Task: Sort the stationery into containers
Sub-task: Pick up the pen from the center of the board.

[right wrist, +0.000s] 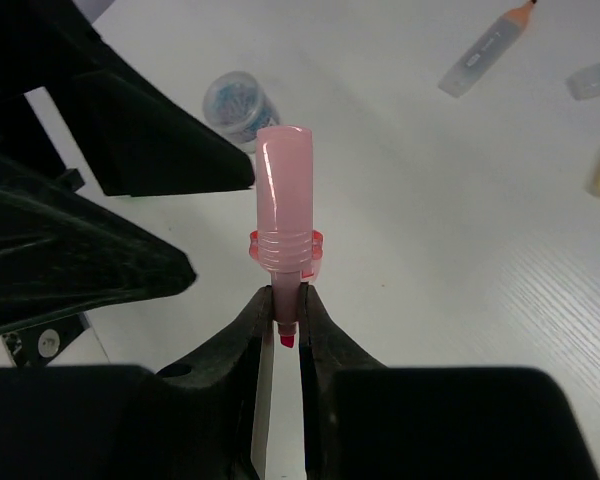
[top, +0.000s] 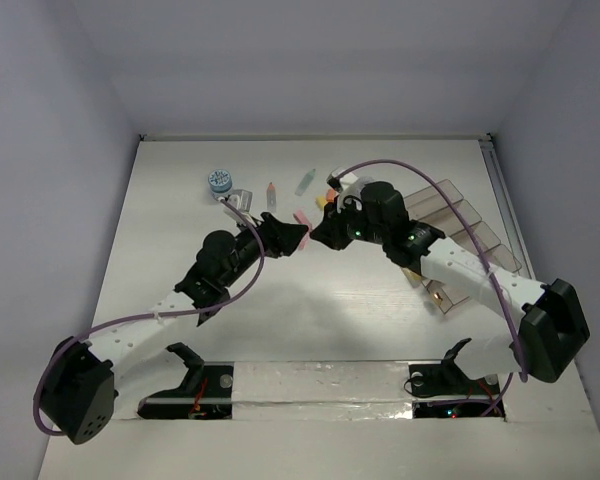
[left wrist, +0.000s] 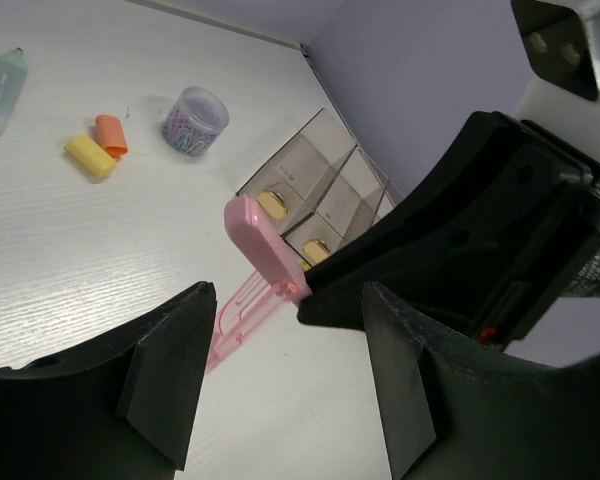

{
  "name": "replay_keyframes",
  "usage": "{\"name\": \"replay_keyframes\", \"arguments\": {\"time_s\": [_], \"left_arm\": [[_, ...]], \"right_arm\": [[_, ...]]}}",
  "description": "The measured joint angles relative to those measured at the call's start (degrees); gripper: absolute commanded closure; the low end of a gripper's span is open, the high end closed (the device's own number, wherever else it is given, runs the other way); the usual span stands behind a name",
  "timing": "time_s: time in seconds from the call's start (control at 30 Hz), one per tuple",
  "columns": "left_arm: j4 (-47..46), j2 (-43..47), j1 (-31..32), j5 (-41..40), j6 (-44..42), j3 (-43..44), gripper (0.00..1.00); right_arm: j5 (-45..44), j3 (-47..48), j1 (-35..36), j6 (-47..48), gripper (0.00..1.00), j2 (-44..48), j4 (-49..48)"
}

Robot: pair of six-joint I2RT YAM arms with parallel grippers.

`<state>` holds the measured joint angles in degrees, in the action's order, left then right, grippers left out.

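Pink pen is being held over the bench, clamped only at its thin tip by the right end effector, so it is risking swivelling or slipping out. Left end effector is standing with jaws apart beside it, crowding that side; room is lying open toward the organiser tray.

The left arm and right arm pair white links with bulky black joint housings, the largest at eight and four o'clock. A purple cable loops along each. A small red glint marks the right wrist.
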<state>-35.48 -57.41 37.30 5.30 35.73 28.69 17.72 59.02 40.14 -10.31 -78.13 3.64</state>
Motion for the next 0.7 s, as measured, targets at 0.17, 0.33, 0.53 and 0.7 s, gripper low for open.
{"name": "replay_keyframes", "arguments": {"time_s": [0.17,0.33,0.53,0.7], "left_arm": [[-2.08,-2.43,-0.39,-0.13,0.52,0.0,0.48],[-3.39,-4.57,-0.72,-0.24,1.05,0.0,0.54],[-4.7,-5.31,-0.7,-0.83,1.44,0.0,0.63],[-5.09,-5.42,-0.7,-1.42,1.53,0.0,0.7]], "right_arm": [[0.59,0.0,2.03,0.02,1.0,0.0,-0.35],[0.94,-0.04,2.69,0.02,1.0,-0.02,-1.51],[0.9,-0.07,2.73,0.09,1.0,-0.7,-1.62],[-0.17,-0.07,3.08,0.52,1.0,-1.53,-1.62]]}}
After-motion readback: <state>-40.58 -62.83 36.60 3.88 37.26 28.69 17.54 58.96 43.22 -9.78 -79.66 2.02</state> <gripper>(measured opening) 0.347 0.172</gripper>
